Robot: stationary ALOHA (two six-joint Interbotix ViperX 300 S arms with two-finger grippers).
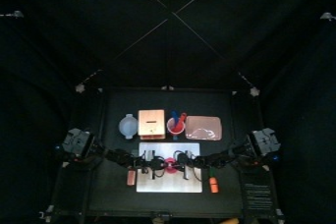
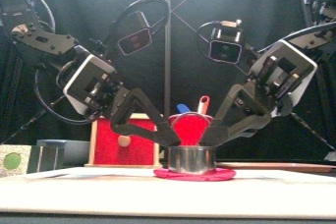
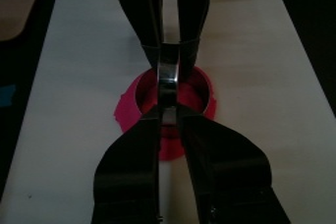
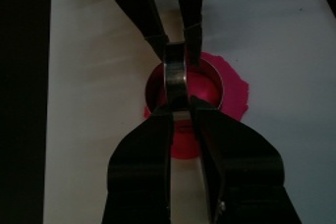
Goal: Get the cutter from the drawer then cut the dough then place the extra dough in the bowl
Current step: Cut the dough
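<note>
The round metal cutter (image 2: 192,159) stands on the flat pink dough (image 2: 195,175) in the middle of the white cutting board (image 2: 79,184). My left gripper (image 2: 168,136) and right gripper (image 2: 218,134) meet over it from either side. In the left wrist view the left gripper (image 3: 168,110) is shut on the cutter's wire handle (image 3: 168,79), with dough (image 3: 132,110) showing around the ring. In the right wrist view the right gripper (image 4: 178,110) is shut on the same handle above the cutter (image 4: 155,90) and dough (image 4: 231,75). From above, both grippers cover the cutter (image 1: 168,162).
Behind the board stand the blue-grey bowl (image 1: 128,125), the wooden box with a red drawer front (image 1: 152,122), the red cup with toy knives (image 1: 178,123) and the pink tray (image 1: 207,128). An orange toy (image 1: 211,184) lies by the board's right side.
</note>
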